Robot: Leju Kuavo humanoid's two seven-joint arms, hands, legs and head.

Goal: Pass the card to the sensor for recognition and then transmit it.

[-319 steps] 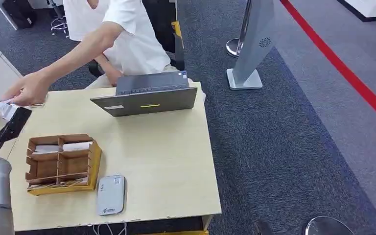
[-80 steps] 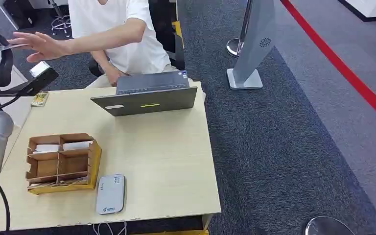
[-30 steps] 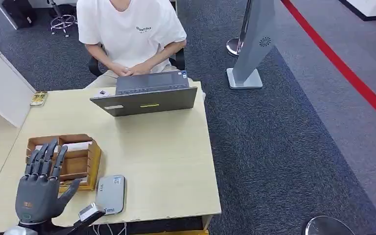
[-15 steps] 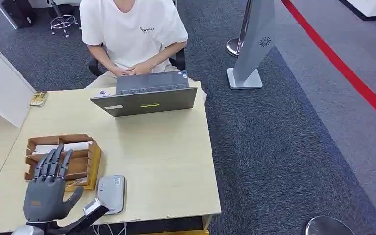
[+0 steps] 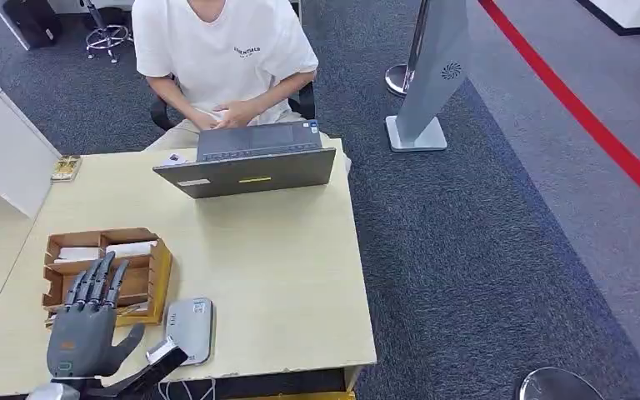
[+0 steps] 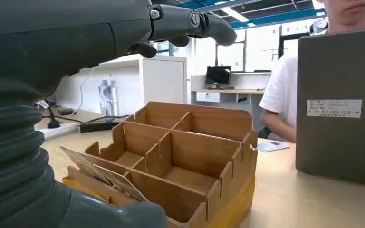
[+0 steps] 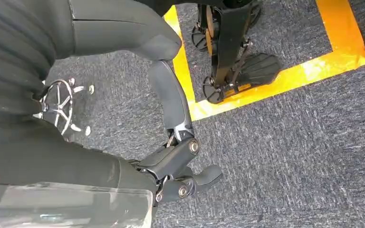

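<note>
Item, my left hand (image 5: 85, 333): lower left, fingers spread, empty. Cards (image 6: 105, 176) (long axis leaning) in box (image 5: 142, 275). Right hand (image 7: 171, 161): curled, empty.

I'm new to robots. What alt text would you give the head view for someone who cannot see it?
Seen from above, the robot's left hand, fingers spread and holding nothing, hovers over a pale wooden desk at the near edge of a wooden divided tray, beside a grey card reader. Across the desk, a seated person in a white T-shirt is behind a grey laptop.
</note>
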